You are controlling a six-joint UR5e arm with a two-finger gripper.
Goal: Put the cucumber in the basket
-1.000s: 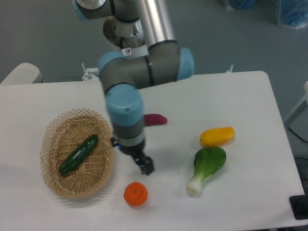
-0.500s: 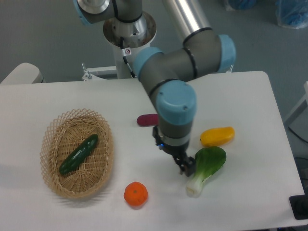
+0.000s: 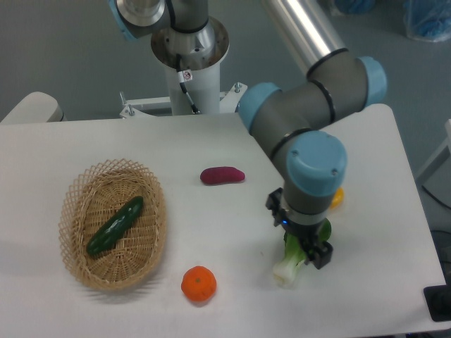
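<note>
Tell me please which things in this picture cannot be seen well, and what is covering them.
- Leafy green vegetable: only the white stem end and a bit of green show; the arm's wrist covers the rest.
- Yellow item: a small edge shows beside the wrist; its shape is hidden.
- Gripper: seen from above, dark and small; it is open.
- Cucumber in the basket, purple item and orange show fully.

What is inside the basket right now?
The cucumber lies diagonally inside the basket, alone on the woven floor. Nothing else shows there; the weave directly beneath the cucumber is covered.
</note>
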